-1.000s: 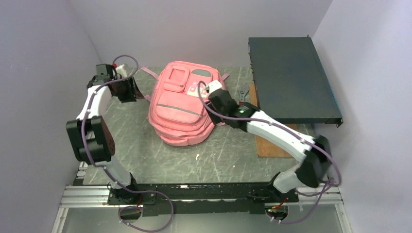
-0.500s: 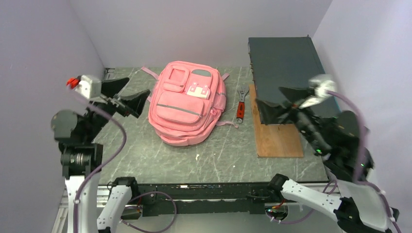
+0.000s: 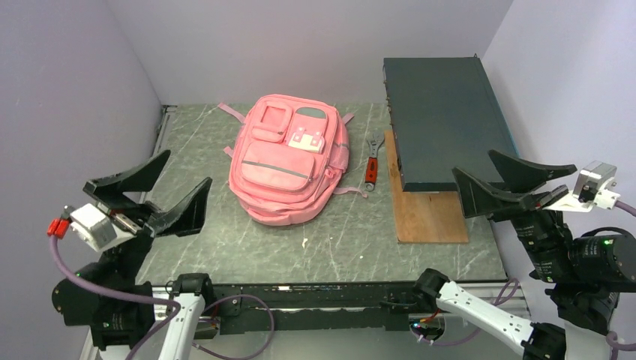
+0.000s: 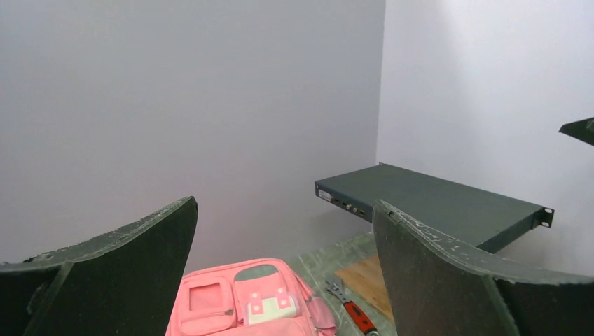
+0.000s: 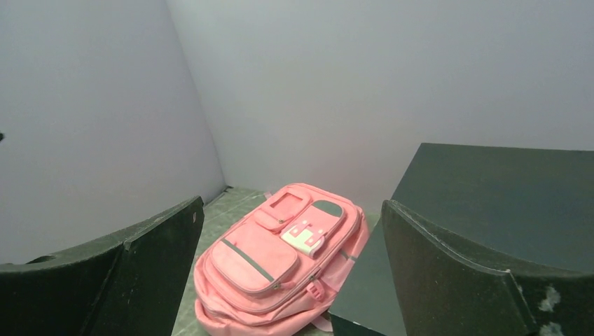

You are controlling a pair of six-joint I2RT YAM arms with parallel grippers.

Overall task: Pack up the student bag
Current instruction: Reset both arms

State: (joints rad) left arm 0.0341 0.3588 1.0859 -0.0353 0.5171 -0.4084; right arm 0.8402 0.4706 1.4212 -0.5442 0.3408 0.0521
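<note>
The student bag [image 3: 289, 161] lies flat on the table's middle, front pockets up, all zips appearing closed, a white-pink patch on its upper front. It also shows in the left wrist view as the bag [image 4: 245, 301] and in the right wrist view as the bag [image 5: 280, 259]. My left gripper [image 3: 189, 166] hangs open near the front left, well apart from the bag. My right gripper [image 3: 472, 161] is open at the right, above the wooden board. Both wrist views show wide empty jaws: left gripper [image 4: 284, 203], right gripper [image 5: 292, 202].
A red-handled wrench [image 3: 370, 166] lies just right of the bag. A long dark rack unit [image 3: 450, 120] sits at the back right, partly on a wooden board [image 3: 427, 217]. Purple walls close in on three sides.
Both arms have pulled back from the bag towards the near edge and risen. Both grippers have opened wide and hold nothing. The bag has not moved.
</note>
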